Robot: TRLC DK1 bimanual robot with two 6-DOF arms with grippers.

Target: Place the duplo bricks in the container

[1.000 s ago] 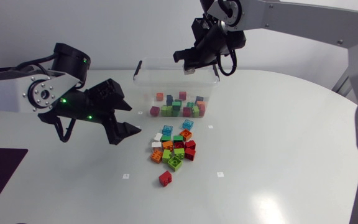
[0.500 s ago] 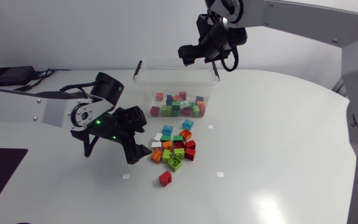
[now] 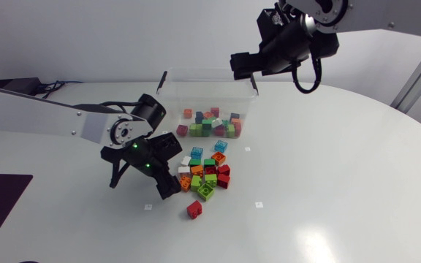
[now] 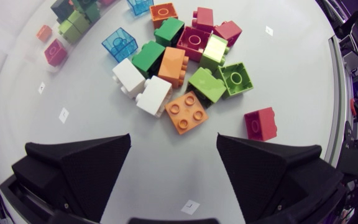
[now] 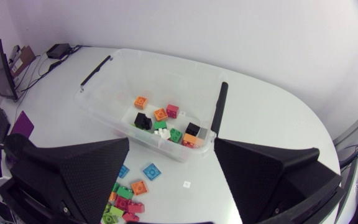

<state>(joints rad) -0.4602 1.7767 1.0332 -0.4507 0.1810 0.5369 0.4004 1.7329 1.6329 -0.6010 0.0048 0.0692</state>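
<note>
Loose orange brick (image 4: 186, 112): judged light, rigid, slick; best taken across flat side walls. On left gripper (image 4: 173, 137) and right gripper (image 5: 171, 142), fingers (image 4: 79, 168) spread, empty.

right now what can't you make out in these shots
- head view: bricks in the container too small and stacked to count
- left wrist view: container cut off by the picture's edge
- right wrist view: right gripper hides most of the loose pile
</note>
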